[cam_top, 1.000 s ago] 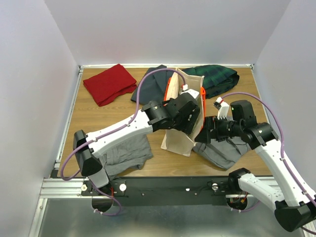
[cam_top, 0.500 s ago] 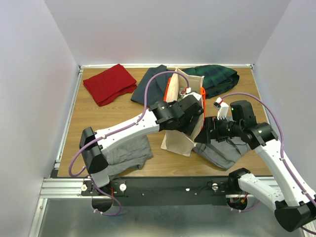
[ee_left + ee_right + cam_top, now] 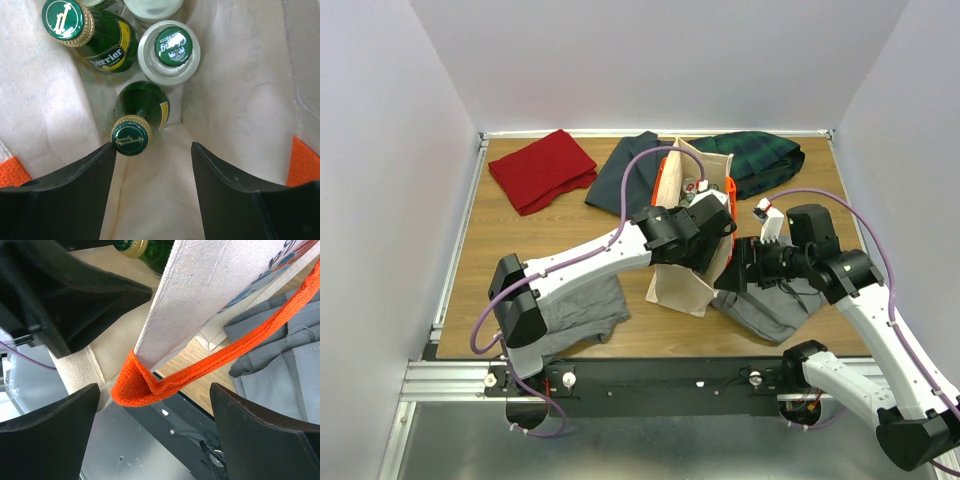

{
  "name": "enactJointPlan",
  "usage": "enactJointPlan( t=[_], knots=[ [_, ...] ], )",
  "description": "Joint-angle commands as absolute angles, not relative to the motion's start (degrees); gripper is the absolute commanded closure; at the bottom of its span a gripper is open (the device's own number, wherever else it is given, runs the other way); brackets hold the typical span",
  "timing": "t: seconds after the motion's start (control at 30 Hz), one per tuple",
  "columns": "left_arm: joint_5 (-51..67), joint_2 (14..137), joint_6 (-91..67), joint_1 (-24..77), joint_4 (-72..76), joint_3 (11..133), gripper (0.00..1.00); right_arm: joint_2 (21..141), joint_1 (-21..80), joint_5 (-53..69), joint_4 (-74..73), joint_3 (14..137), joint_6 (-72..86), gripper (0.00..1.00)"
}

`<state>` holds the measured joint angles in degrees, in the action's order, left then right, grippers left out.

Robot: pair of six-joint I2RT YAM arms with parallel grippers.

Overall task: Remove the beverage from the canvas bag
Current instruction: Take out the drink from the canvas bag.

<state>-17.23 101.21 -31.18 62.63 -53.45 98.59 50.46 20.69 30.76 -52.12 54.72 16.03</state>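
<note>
The canvas bag (image 3: 680,283) stands upright mid-table, beige with orange handles (image 3: 663,180). My left gripper (image 3: 708,213) is open and empty, reaching down into the bag's mouth. In the left wrist view the gripper (image 3: 152,150) hangs over several upright bottles. The green bottle with a green cap (image 3: 130,138) sits just off the left fingertip (image 3: 107,152). Another green bottle (image 3: 95,37) and a clear bottle with a green-white cap (image 3: 172,46) stand beyond it. My right gripper (image 3: 733,274) is open at the bag's right side; its jaws straddle the bag's edge and orange handle (image 3: 145,385) without closing.
A red cloth (image 3: 540,168) lies at the back left, a dark grey cloth (image 3: 625,175) behind the bag and a green plaid cloth (image 3: 760,160) at the back right. Grey clothes (image 3: 770,308) lie front left (image 3: 575,305) and under the right gripper.
My left arm has lowered its gripper further into the bag's mouth. The right arm and the bag have barely moved.
</note>
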Motion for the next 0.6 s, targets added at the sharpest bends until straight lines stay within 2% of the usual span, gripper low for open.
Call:
enactJointPlan(
  t=[0.0,0.17,0.3,0.5,0.57],
  knots=[
    [-18.7,102.4,-32.0,62.3,-54.3,98.9,0.30,49.7,21.5,31.8,-55.2,53.5,15.3,0.00],
    [-19.2,102.5,-32.0,62.2,-53.8,99.3,0.40,49.7,21.6,31.6,-55.2,53.5,15.3,0.00],
    [-19.1,102.9,-32.3,62.1,-53.6,99.8,0.44,49.7,21.8,31.4,-55.1,53.6,15.2,0.00],
    [-18.9,103.2,-32.2,61.9,-53.3,100.6,0.44,49.7,21.9,30.8,-55.2,53.6,15.2,0.00],
    [-18.9,103.1,-32.0,61.8,-53.4,101.2,0.35,49.7,21.9,30.6,-55.3,53.5,15.3,0.00]
  ],
)
